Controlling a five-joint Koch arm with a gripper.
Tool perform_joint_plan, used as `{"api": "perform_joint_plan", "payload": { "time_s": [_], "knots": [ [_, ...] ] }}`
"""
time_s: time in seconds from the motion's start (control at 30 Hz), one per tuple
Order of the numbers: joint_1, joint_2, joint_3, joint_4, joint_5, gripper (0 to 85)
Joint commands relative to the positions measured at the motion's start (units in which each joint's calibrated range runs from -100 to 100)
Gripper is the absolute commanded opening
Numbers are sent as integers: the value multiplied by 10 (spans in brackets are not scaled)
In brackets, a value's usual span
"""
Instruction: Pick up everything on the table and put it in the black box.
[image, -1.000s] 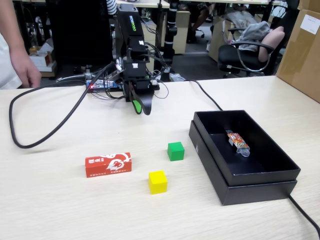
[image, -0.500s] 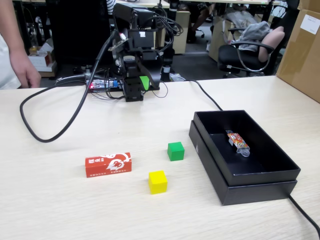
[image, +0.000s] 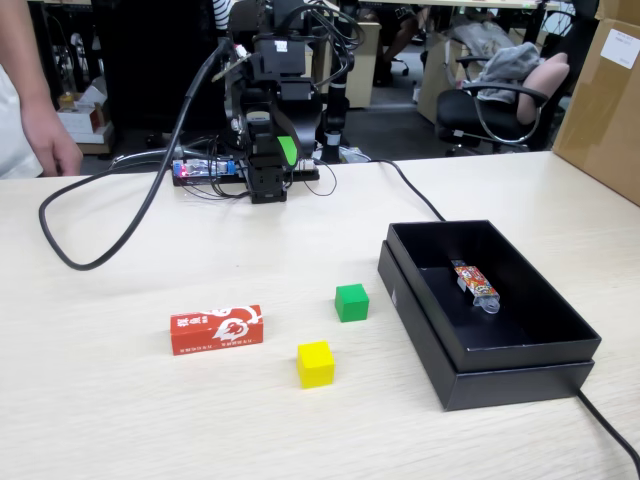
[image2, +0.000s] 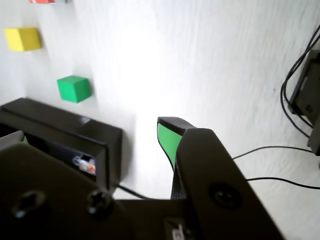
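Since a second ago the arm has lifted and folded back over its base at the far edge of the desk (image: 120, 420), away from the objects. The red carton (image: 216, 329), yellow cube (image: 315, 363) and green cube (image: 351, 301) lie untouched left of the black box (image: 470, 385), so none of these is collected. The jaws (image: 283, 152) hold nothing; how far apart they stand cannot be told.

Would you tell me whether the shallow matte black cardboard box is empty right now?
Not empty. The black cardboard box holds one small orange snack packet on its floor; the cubes and the red carton lie outside on the table.
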Motion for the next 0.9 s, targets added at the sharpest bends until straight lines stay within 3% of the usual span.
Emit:
{"api": "perform_joint_plan", "payload": {
  "time_s": [0.0,0.4,0.7,0.87],
  "knots": [
    [3,27,53,-1,1,496],
    [7,409,270,-2,3,492],
    [10,730,471,-2,21,484],
    [11,815,491,-2,28,484]
  ]
}}
